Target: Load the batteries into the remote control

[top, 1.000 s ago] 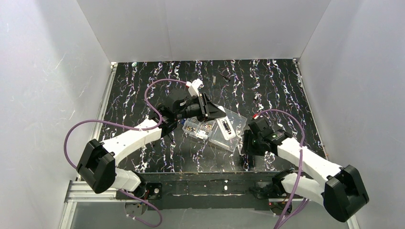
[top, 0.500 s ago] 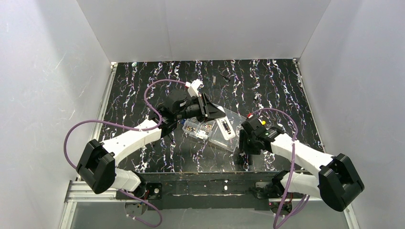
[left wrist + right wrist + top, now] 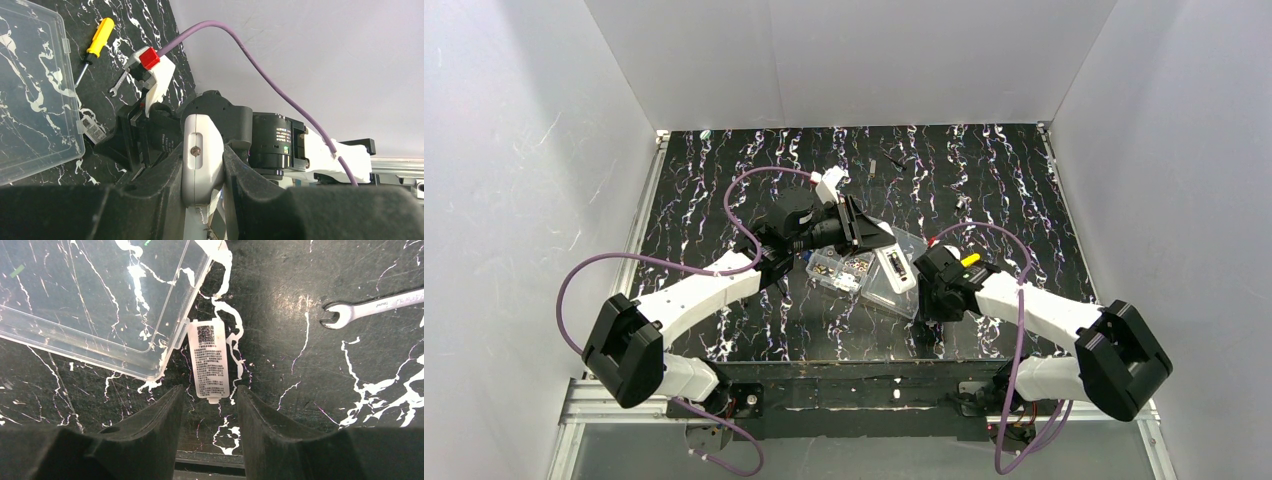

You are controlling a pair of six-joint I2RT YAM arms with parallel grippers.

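My left gripper (image 3: pixel 202 150) is shut on the remote control (image 3: pixel 201 150), a slim white bar whose rounded end with a screw hole sticks up between the fingers. In the top view the left gripper (image 3: pixel 871 238) holds the remote (image 3: pixel 894 268) over the clear organiser box (image 3: pixel 911 296). My right gripper (image 3: pixel 210 390) is open and empty, its jaws on either side of the near end of a small white labelled battery cover (image 3: pixel 210 360) that lies flat on the table by the box corner. The right gripper (image 3: pixel 931 297) is at the box's right edge. I cannot make out any batteries.
A yellow-handled screwdriver (image 3: pixel 100 37) and a small wrench (image 3: pixel 372 307) lie on the table right of the box. The box's clear lid (image 3: pixel 95 305) lies open. Small parts fill the box compartments (image 3: pixel 842 268). The table's front edge (image 3: pixel 210 457) is close under the right gripper.
My right arm has swung left toward the organiser box, bringing its open gripper over the battery cover. The left arm and the remote have not moved.
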